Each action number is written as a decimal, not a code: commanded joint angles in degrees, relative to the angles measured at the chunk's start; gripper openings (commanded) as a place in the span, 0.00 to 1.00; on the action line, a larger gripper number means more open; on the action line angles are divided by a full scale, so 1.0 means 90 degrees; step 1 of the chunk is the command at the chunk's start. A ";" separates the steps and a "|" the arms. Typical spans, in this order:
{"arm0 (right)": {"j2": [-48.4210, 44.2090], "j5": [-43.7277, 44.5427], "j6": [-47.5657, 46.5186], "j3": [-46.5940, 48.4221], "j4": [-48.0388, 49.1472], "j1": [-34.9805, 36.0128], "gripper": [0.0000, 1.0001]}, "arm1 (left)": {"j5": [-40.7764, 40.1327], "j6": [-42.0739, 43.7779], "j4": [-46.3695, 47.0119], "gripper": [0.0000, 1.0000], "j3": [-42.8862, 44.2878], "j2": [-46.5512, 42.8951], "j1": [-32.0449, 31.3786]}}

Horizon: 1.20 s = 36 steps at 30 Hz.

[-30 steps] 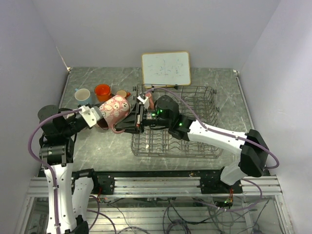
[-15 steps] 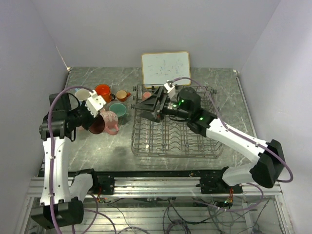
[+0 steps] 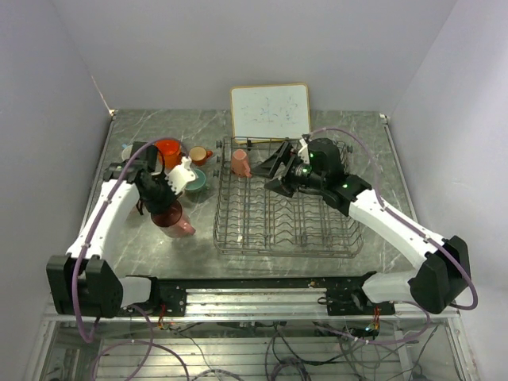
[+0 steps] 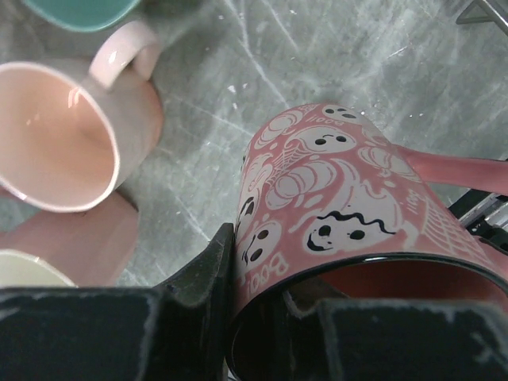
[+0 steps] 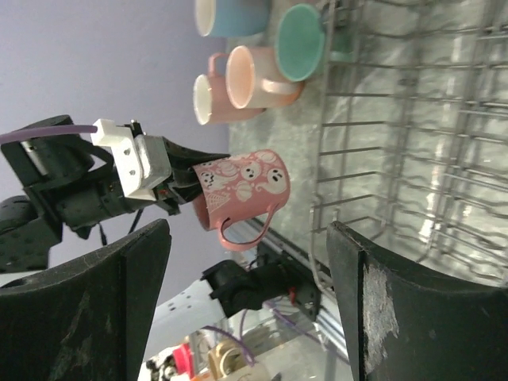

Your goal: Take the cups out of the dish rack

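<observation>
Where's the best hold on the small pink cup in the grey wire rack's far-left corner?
Pinch the small pink cup across its body, probably from above: the grey wire rack fences its left and far sides, and the open right claw sits just right.

Handle of the ghost-print mug point(image 4: 333, 190) is cropped.

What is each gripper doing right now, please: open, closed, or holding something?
Left gripper: closed on the rim of the pink ghost mug.
Right gripper: open, holding nothing.
</observation>
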 commanded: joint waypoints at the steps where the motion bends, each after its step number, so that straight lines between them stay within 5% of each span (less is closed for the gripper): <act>1: -0.0248 0.0433 -0.0564 0.0039 -0.0654 -0.0189 0.79 | -0.0372 -0.0539 0.0364 0.07 0.0335 0.0308 -0.0539; 23: -0.0183 0.0624 -0.0839 -0.0222 -0.0861 -0.0642 0.81 | -0.0446 -0.0096 0.1881 0.07 0.0076 0.1609 -0.1136; 31: 0.0599 0.1401 -0.1855 0.0444 -0.1246 -0.0645 0.81 | -0.0604 -0.0015 0.2202 0.08 -0.0080 0.1806 -0.1217; 36: 0.1254 0.1815 -0.2695 0.0891 -0.1234 -0.0631 0.81 | -0.0515 -0.0045 0.2231 0.50 -0.0031 0.1768 -0.1251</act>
